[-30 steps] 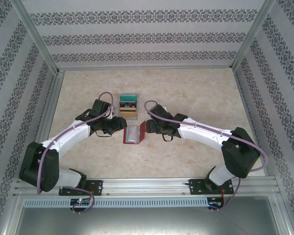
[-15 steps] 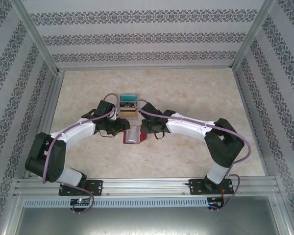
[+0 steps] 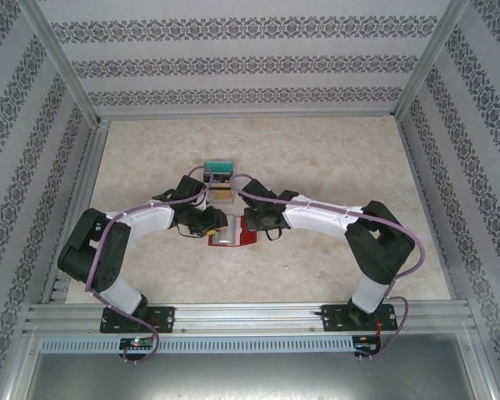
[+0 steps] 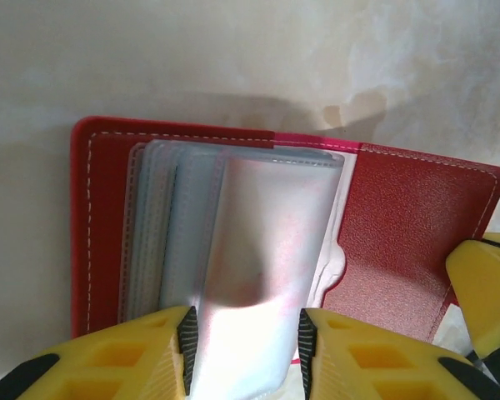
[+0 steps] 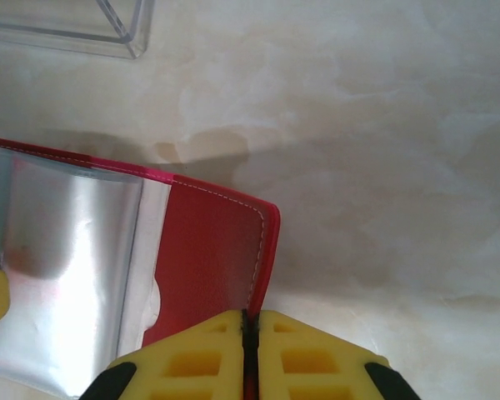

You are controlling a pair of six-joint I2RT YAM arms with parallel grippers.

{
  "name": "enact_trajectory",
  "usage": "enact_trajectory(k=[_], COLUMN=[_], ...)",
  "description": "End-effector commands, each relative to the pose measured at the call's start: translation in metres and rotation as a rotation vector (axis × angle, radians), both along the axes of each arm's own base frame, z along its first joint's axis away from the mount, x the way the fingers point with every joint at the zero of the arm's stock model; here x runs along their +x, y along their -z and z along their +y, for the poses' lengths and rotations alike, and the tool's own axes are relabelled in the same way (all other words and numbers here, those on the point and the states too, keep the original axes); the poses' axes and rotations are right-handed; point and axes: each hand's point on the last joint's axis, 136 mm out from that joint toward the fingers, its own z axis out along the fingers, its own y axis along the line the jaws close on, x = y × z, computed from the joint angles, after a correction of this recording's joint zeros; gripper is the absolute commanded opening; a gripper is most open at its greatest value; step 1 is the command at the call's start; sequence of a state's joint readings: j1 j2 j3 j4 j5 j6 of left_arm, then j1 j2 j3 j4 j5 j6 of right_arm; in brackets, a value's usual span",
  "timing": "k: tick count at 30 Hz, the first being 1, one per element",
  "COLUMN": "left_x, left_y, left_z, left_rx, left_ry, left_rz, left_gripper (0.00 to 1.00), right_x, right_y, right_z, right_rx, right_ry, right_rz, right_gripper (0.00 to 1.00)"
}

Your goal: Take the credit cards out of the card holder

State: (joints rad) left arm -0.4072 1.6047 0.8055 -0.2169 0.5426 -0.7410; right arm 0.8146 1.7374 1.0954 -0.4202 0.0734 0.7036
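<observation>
- Two grippers work one holder (image 3: 232, 236), which lies open and flat on the table (image 5: 383, 125), directly between them.
- My right gripper (image 5: 250, 327) is pressed together on the free edge of the red cover, with the thin flap nipped in the seam between the pads (image 5: 192, 350). I judge this pins the cover so the holder cannot slide or fold shut.
- My left gripper (image 4: 246, 354) has a clear sleeve (image 4: 258, 242) between its fingers, one pad on each long edge. The sleeve bows up into an arch, so I read it as a light pinch across the width, not a loose straddle.
- That bow should gape the pocket mouth. I cannot tell whether a card sits inside.
- The cover is pebbled red and leather-like, with pale stitching and rounded corners.
- The sleeves are glossy, floppy plastic, stacked like pages just ahead of the left fingers.
- The pads are yellow, moulded with hollow cells.
- A clear hard-walled box (image 5: 121, 37) stands ahead and left of the right gripper, apart from the holder.
</observation>
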Motion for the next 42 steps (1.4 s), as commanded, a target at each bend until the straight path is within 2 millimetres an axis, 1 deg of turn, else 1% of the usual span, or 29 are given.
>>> enact_trajectory(k=[1, 2, 7, 9, 11, 13, 15, 17, 20, 23, 28, 30, 31, 33, 34, 38, 40, 42], left_x=[0.003, 0.003, 0.000, -0.001, -0.001, -0.001, 0.000, 0.001, 0.003, 0.004, 0.002, 0.002, 0.003, 0.005, 0.006, 0.007, 0.006, 0.004], left_y=[-0.002, 0.000, 0.006, 0.008, 0.009, 0.009, 0.004, -0.005, -0.019, -0.030, -0.033, -0.032, -0.032, -0.031, -0.030, -0.027, -0.023, -0.017], left_z=[0.008, 0.010, 0.008, 0.011, 0.008, -0.001, -0.017, -0.032, -0.045, -0.055, -0.061, -0.058, -0.052, -0.039, -0.029, -0.002, 0.004, 0.005], left_rx=[0.079, 0.090, 0.112, 0.141, 0.133, 0.081, -0.015, -0.107, -0.202, -0.263, -0.291, -0.270, -0.234, -0.154, -0.097, 0.033, 0.061, 0.068], left_ry=[-0.018, -0.020, -0.006, -0.012, -0.004, 0.013, 0.036, 0.053, 0.075, 0.104, 0.128, 0.117, 0.101, 0.072, 0.051, 0.001, -0.005, -0.002], left_rz=[-0.025, -0.022, -0.010, -0.009, -0.006, 0.004, 0.003, -0.013, -0.045, -0.064, -0.064, -0.067, -0.075, -0.098, -0.105, -0.122, -0.113, -0.094], left_gripper=[0.41, 0.41, 0.41, 0.41, 0.41, 0.42, 0.45, 0.46, 0.47, 0.47, 0.47, 0.47, 0.46, 0.46, 0.46, 0.46, 0.46, 0.47], right_x=[-0.003, -0.003, -0.002, -0.002, -0.002, -0.002, -0.002, -0.002, -0.002, -0.002, -0.001, -0.001, -0.001, -0.001, -0.001, -0.001, -0.001, -0.001], right_y=[0.012, 0.013, 0.014, 0.014, 0.015, 0.017, 0.018, 0.020, 0.021, 0.021, 0.022, 0.022, 0.022, 0.022, 0.022, 0.022, 0.022, 0.023], right_z=[-0.008, -0.008, -0.009, -0.008, -0.007, -0.006, -0.005, -0.004, -0.004, -0.004, -0.006, -0.007, -0.008, -0.007, -0.008, -0.008, -0.008, -0.008], right_rx=[-0.037, -0.037, -0.037, -0.036, -0.033, -0.030, -0.026, -0.020, -0.015, -0.013, -0.009, -0.004, -0.004, -0.003, -0.003, -0.001, -0.001, -0.002], right_ry=[0.001, 0.002, 0.003, 0.001, 0.000, -0.002, -0.003, -0.001, 0.001, 0.006, 0.016, 0.020, 0.023, 0.022, 0.023, 0.026, 0.025, 0.023], right_rz=[0.016, 0.017, 0.019, 0.022, 0.024, 0.028, 0.032, 0.036, 0.040, 0.041, 0.045, 0.045, 0.046, 0.046, 0.046, 0.046, 0.046, 0.048], right_gripper=[0.12, 0.12, 0.12, 0.12, 0.11, 0.11, 0.11, 0.10, 0.10, 0.10, 0.11, 0.11, 0.11, 0.11, 0.11, 0.11, 0.11, 0.11])
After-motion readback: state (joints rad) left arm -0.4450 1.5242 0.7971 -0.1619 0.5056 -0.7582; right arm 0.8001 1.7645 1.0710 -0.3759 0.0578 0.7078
